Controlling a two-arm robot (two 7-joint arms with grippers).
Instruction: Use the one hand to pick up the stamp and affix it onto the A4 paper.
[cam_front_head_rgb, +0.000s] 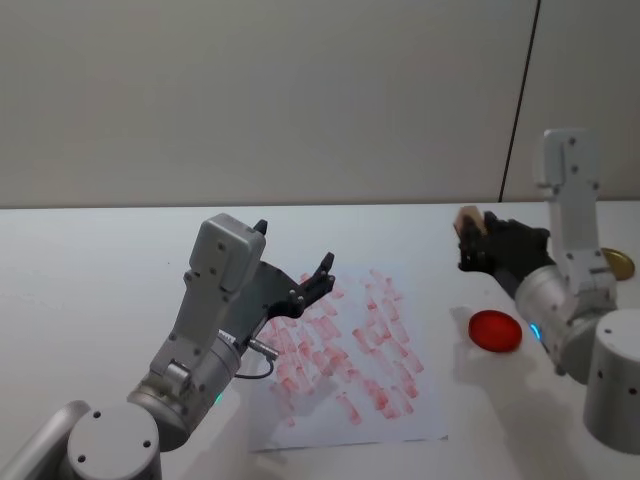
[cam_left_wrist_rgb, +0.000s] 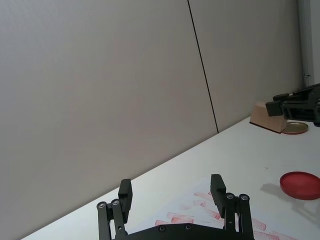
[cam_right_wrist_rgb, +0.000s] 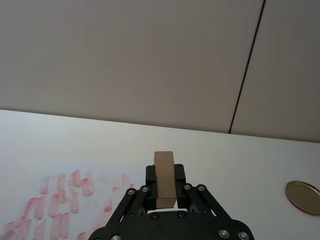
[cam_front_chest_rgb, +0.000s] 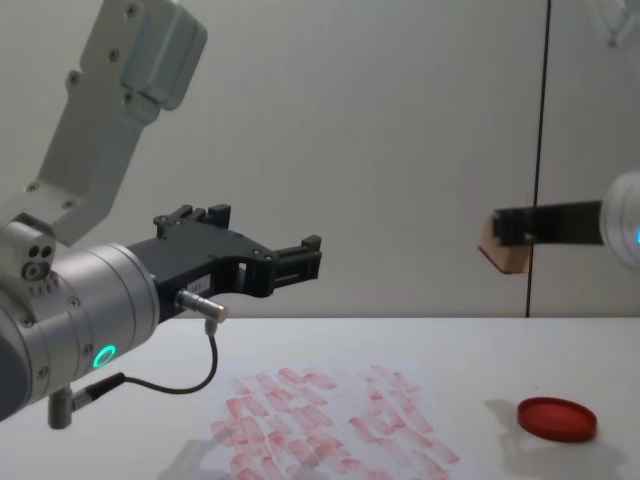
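The stamp (cam_right_wrist_rgb: 164, 179), a small tan wooden block, sits clamped between the black fingers of my right gripper (cam_right_wrist_rgb: 165, 175). That gripper (cam_front_head_rgb: 472, 240) hangs in the air above the table, right of the A4 paper (cam_front_head_rgb: 350, 345) and behind the red ink pad. The stamp (cam_front_head_rgb: 468, 220) (cam_front_chest_rgb: 503, 256) (cam_left_wrist_rgb: 268, 117) pokes out past the fingertips. The paper (cam_front_chest_rgb: 330, 420) lies flat, covered in pinkish-red marks. My left gripper (cam_front_head_rgb: 300, 275) (cam_left_wrist_rgb: 171, 190) hovers open over the paper's left part, holding nothing.
A flat red round ink pad (cam_front_head_rgb: 495, 331) (cam_front_chest_rgb: 557, 417) lies on the white table right of the paper. A gold round lid (cam_front_head_rgb: 615, 263) (cam_right_wrist_rgb: 302, 197) rests farther right. A grey wall with a dark seam stands behind the table.
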